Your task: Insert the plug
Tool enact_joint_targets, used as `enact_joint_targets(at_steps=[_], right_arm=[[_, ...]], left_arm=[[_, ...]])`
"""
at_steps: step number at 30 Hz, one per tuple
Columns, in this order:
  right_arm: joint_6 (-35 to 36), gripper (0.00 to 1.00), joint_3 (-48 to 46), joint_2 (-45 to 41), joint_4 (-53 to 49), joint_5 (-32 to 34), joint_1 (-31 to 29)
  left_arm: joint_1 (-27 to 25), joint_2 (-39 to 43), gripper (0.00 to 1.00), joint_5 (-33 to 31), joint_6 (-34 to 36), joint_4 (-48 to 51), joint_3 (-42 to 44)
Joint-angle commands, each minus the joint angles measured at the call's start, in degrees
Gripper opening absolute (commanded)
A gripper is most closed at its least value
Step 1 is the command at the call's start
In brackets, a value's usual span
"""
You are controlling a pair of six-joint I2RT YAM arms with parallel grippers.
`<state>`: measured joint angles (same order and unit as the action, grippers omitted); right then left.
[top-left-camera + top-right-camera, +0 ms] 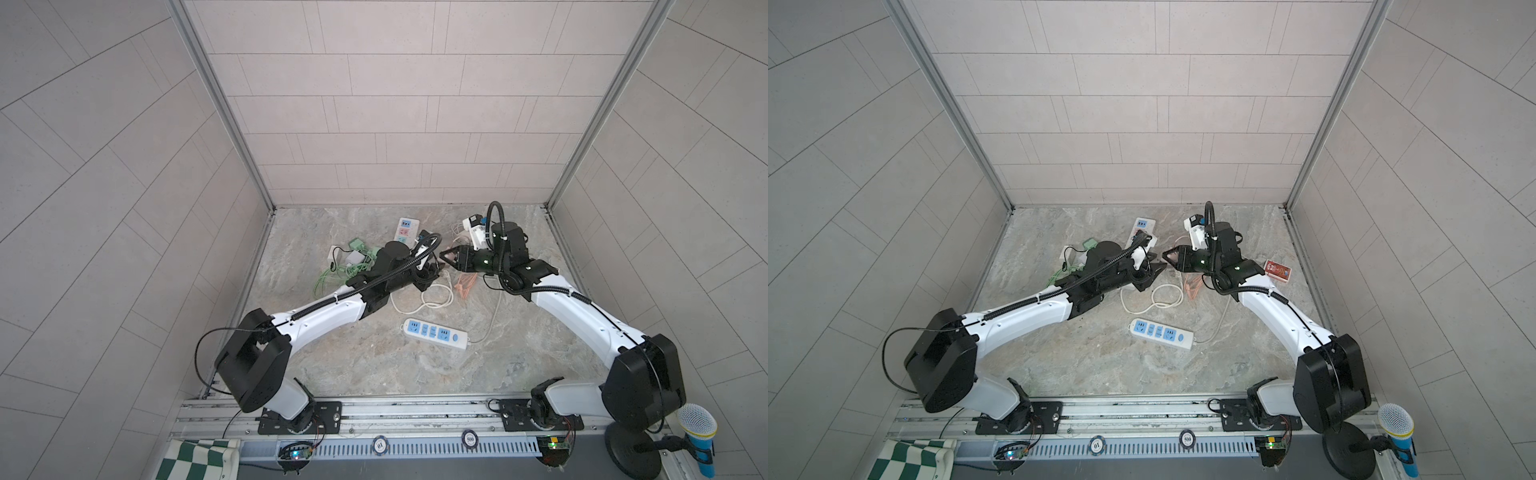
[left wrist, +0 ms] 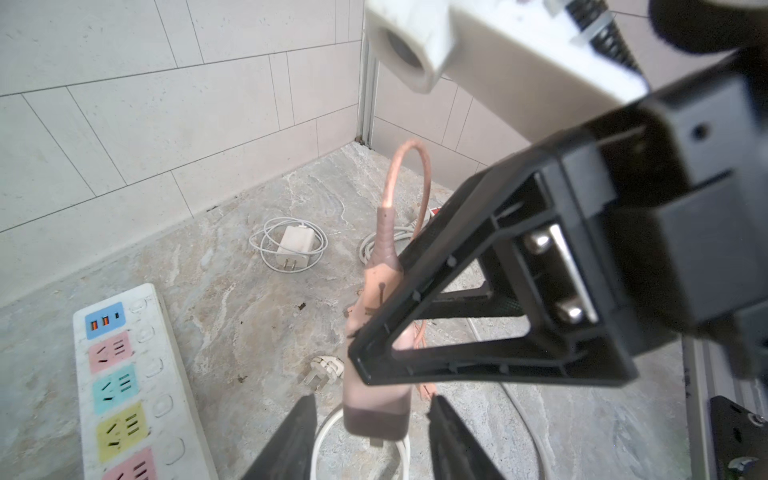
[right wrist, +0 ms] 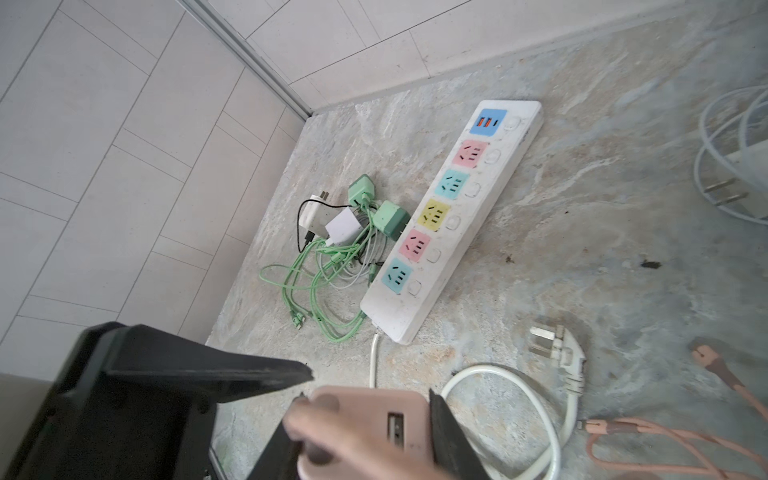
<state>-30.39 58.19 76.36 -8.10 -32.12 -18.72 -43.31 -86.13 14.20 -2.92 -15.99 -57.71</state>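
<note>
Nearest the rail, a blue power strip (image 1: 434, 333) is lying on the marble tabletop (image 1: 374, 365). Just beyond it, a white coiled cord (image 1: 428, 297) is resting beside a pink cable (image 1: 464, 286). Above these, mid-table, the two arms are meeting tip to tip. The right gripper (image 3: 370, 386) is clamping a pink charger (image 3: 361, 432), with a finger pressing against each side of its body. The left gripper (image 2: 374, 399) is sitting around the same charger with its jaws apart, a gap showing on each side. Farther back, a pastel power strip (image 3: 453, 216) is lying flat. Green chargers (image 3: 374, 208) and tangled green cables (image 3: 328, 282) are heaped just beside it.
</note>
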Motion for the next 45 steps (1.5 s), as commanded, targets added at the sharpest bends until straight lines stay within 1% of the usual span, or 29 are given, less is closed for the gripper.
enact_joint_targets(at_steps=[1,3,5,6,8,9,11,15,18,20,23,25,28,30,31,36,39,45], right_arm=[[2.3,0.22,-1.2,-2.8,-1.2,3.2,0.0],[2.6,0.22,-1.7,-3.2,-1.2,3.0,0.0],[3.6,0.21,-2.2,-3.9,-1.9,2.8,-0.2],[4.5,0.21,-2.6,-4.3,-2.6,3.4,-0.5],[6.0,0.21,-3.9,-5.3,-4.1,4.9,-1.4],[6.6,0.21,-4.6,-5.8,-4.7,5.9,-2.1],[7.5,0.21,-6.8,-7.1,-5.5,8.8,-4.1],[7.0,0.21,-9.9,-9.2,-6.9,15.7,-9.2],[6.0,0.21,-11.7,-10.9,-8.5,22.7,-14.8],[5.3,0.21,-14.1,-12.1,-6.4,24.4,-17.4],[3.4,0.21,-18.0,-12.9,-2.8,25.5,-20.0],[2.3,0.21,-19.6,-12.8,-2.2,26.7,-21.5],[0.8,0.21,-21.5,-12.7,-1.6,28.1,-22.8],[0.0,0.21,-22.4,-13.0,-0.6,28.6,-23.5],[-0.3,0.21,-24.4,-13.4,0.1,28.6,-23.8],[-1.2,0.21,-26.5,-16.0,-0.6,30.6,-25.0],[-2.1,0.2,-27.4,-17.8,-1.0,32.3,-25.9],[-4.4,0.2,-28.1,-19.0,-0.5,39.9,-30.2]], left_arm=[[-0.2,3.7,0.54,1.0,-1.3,-1.0,1.6],[-0.2,4.7,0.54,1.5,-1.5,-0.8,2.3],[-0.2,5.6,0.54,-0.1,-2.2,-0.6,3.5],[-0.2,6.4,0.54,-1.3,-2.6,-0.2,4.3],[-0.1,8.2,0.54,-5.9,-3.7,1.7,6.1],[-0.1,9.5,0.54,-9.1,-5.0,3.0,7.3],[0.0,12.0,0.54,-13.5,-7.4,6.7,9.5],[0.0,16.2,0.51,-17.4,-13.4,14.7,13.5],[0.0,18.2,0.5,-17.9,-16.8,17.1,17.6],[0.0,18.9,0.49,-18.3,-18.4,16.3,20.8],[0.0,20.0,0.48,-17.4,-20.5,14.6,24.6],[-0.1,20.5,0.47,-14.9,-21.7,13.9,26.7],[-0.4,20.3,0.43,-11.9,-23.4,13.3,29.1],[-0.9,19.9,0.41,-11.3,-24.1,12.3,31.1],[-1.5,19.9,0.41,-11.2,-24.1,11.5,32.4],[-4.5,19.4,0.4,-13.2,-25.6,6.5,36.5],[-4.8,18.7,0.4,-13.7,-25.6,4.6,37.0],[-4.7,18.4,0.4,-13.8,-24.9,2.8,37.0]])
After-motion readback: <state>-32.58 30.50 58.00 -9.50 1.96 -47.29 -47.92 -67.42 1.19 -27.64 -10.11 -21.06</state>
